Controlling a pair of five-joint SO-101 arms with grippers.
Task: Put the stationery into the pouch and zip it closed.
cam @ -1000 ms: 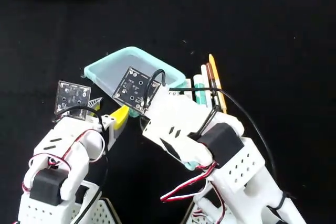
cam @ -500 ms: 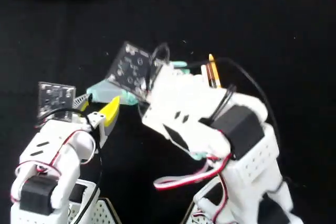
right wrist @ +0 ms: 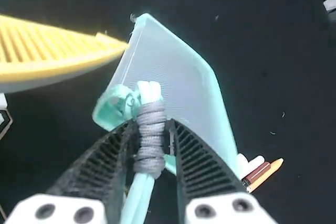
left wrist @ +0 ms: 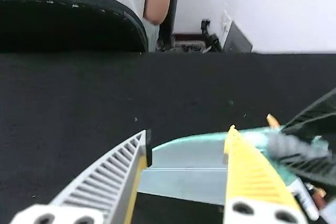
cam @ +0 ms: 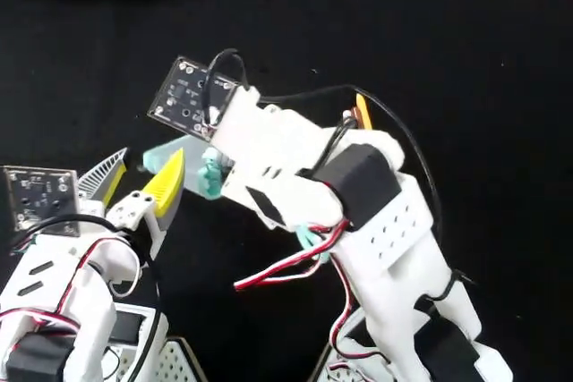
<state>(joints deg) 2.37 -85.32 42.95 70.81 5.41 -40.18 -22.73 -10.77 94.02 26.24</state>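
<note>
The translucent mint-green zip pouch (right wrist: 173,82) lies between my arms, its grey cord pull (right wrist: 149,140) pinched in my right gripper (right wrist: 151,125). My left gripper (left wrist: 187,132) gapes at its corner. The pens and pencils (right wrist: 260,171) seemingly lie outside it, so filling and zipping remain.

The pouch (right wrist: 173,93) sits between the two grippers — the left gripper (left wrist: 186,132) at its left end, the right gripper (right wrist: 151,123) clamped around its pull cord (right wrist: 148,150). The stationery (right wrist: 260,171) lies on the table (cam: 466,60) just right of the pouch, partly under the right arm.
</note>
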